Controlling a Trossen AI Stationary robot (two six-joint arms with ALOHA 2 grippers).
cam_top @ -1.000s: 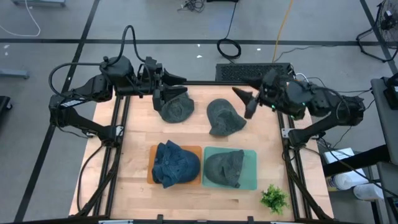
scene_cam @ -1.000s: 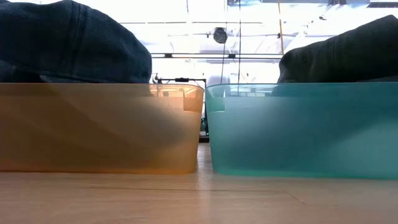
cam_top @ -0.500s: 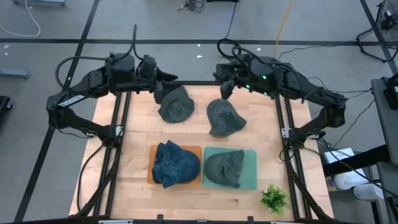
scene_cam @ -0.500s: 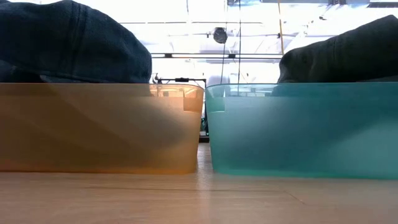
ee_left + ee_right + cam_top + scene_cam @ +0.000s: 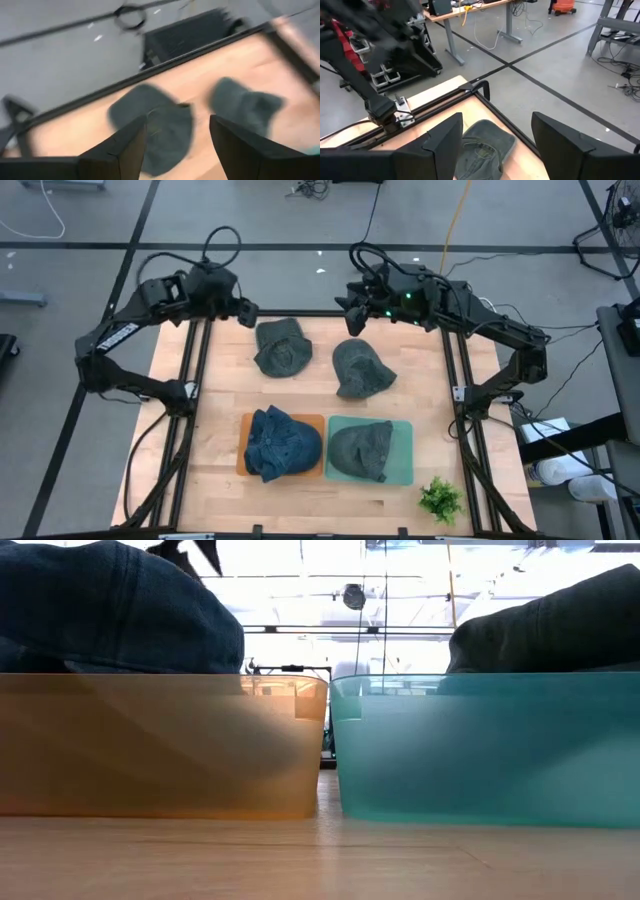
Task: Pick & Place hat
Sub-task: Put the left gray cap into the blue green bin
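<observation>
Two grey hats lie loose on the far half of the wooden table: one (image 5: 282, 347) at the left, one (image 5: 362, 368) at the right. A blue hat (image 5: 283, 443) sits in an orange tray (image 5: 243, 465), and a grey hat (image 5: 362, 450) sits in a teal tray (image 5: 405, 470). My left gripper (image 5: 246, 314) hangs open above the table's far edge, just left of the left grey hat (image 5: 155, 125). My right gripper (image 5: 350, 315) is open too, above the far edge between the two loose hats, and faces the left one (image 5: 485, 145).
A small green plant (image 5: 440, 500) stands at the near right corner. Black frame rails (image 5: 190, 380) run along both sides of the table. In the low view the orange tray (image 5: 160, 745) and teal tray (image 5: 490, 750) block most of the table behind them.
My left gripper has drawn back from over the left grey hat toward the table's far left corner and tipped further downward. My right gripper has swung from the table's right edge toward the middle of the far edge. The hats have stayed in place.
</observation>
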